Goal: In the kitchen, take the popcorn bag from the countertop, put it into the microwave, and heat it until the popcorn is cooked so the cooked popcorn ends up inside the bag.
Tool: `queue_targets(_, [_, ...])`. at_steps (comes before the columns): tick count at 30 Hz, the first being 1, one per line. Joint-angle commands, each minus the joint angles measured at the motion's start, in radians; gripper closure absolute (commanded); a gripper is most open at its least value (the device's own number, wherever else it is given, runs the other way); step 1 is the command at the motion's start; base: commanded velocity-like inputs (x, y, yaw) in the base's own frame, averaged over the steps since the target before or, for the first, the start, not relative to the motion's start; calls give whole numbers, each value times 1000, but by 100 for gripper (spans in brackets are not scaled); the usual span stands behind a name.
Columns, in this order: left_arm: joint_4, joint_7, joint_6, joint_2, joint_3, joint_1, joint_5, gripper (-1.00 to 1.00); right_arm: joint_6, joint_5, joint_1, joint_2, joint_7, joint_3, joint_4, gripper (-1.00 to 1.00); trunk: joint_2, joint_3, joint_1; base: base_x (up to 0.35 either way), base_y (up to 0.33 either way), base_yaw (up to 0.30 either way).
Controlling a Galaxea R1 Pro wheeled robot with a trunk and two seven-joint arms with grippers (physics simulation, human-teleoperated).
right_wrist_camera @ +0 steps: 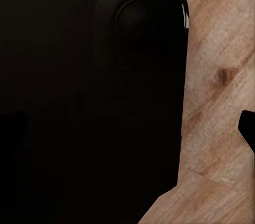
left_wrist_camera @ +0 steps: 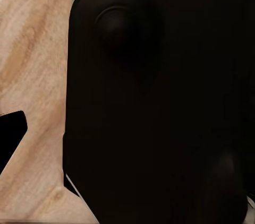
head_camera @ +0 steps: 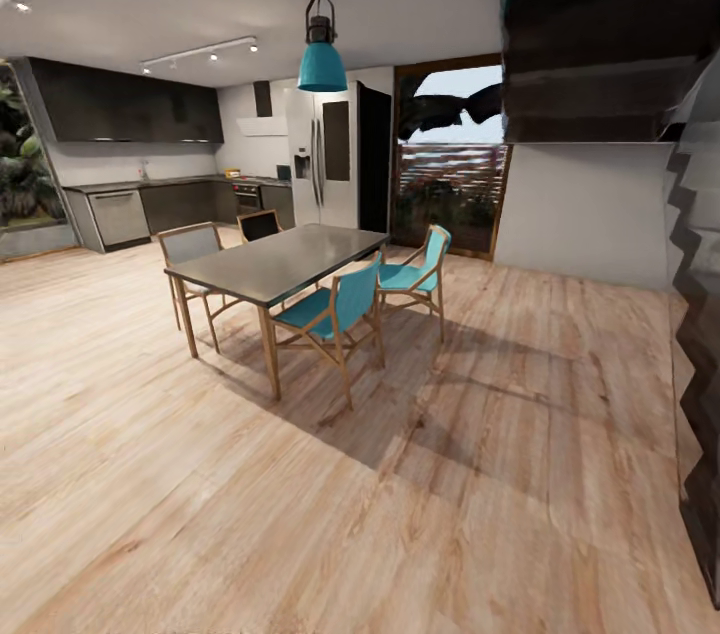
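I am in an open room, far from the kitchen. The grey countertop (head_camera: 140, 183) runs along the back left wall over dark cabinets, with a small yellow item on it near the stove. The popcorn bag, the popcorn and the microwave are out of view. Both wrist views look down at my own dark base (left_wrist_camera: 159, 102) (right_wrist_camera: 90, 102) over the wooden floor (left_wrist_camera: 32, 49). A dark tip (left_wrist_camera: 10, 134) pokes in at the edge of the left wrist view, and a similar one (right_wrist_camera: 247, 128) in the right wrist view. I cannot tell how either gripper's jaws stand.
A dark-topped dining table (head_camera: 275, 261) with teal chairs (head_camera: 335, 309) (head_camera: 415, 274) stands between me and the kitchen. A teal pendant lamp (head_camera: 321, 54) hangs above it. A steel fridge (head_camera: 322, 159) is behind. A dark staircase (head_camera: 700, 314) rises at my right. Wooden floor (head_camera: 120, 474) stretches left of the table.
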Motion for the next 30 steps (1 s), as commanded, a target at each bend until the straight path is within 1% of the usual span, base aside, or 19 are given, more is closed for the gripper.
queue_targets(1, [-1, 0, -1, 0, -1, 0, 10, -100, -5, 0, 0, 0, -1, 0, 1, -100, 0, -1, 0, 0, 0, 268])
queue_targets(30, [-1, 0, -1, -1, -1, 0, 11, -100, -5, -3, 0, 0, -1, 0, 1, -100, 0, -1, 0, 0, 0, 268])
